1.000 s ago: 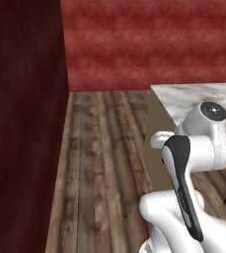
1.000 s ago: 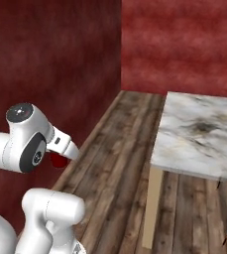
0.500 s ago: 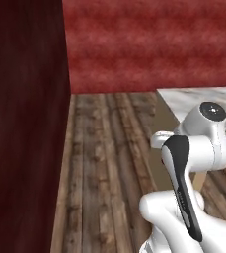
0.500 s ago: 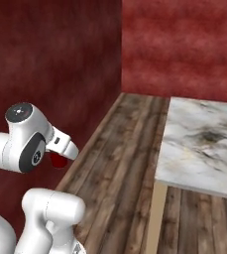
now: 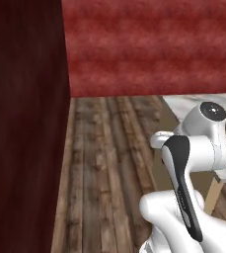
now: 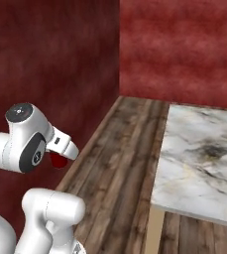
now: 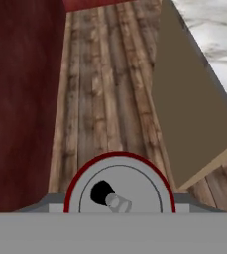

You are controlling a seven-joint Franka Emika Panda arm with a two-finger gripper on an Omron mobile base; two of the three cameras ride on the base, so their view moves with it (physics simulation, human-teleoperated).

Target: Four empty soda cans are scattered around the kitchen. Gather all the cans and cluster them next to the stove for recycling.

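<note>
Hand view gives you the clearest look: 1 red soda can (image 7: pixel 119 191) sits top-up against the bottom edge, its silver lid and dark opening facing you, red rim showing round the lid; its lower body is cut off by the frame; the gripper (image 7: pixel 119 202) is gripping this can with its fingers wide apart, though you can see the fingers only as grey slivers either side of the lid. Taking the marble table (image 7: pixel 211 30) as your landmark, the can hangs over the wooden floor (image 7: pixel 105 89) to the table's left, well apart from its edge; the table's brown side panel slopes down beside it. Right base view shows you just a small red patch of the can (image 6: pixel 58 160) tucked under the white hand, most of it hidden by the arm; the table (image 6: pixel 204 158) lies off to the right, its near leg partly cut off; a dark red wall (image 6: pixel 50 64) stands on the far side of the can from the table.
</note>
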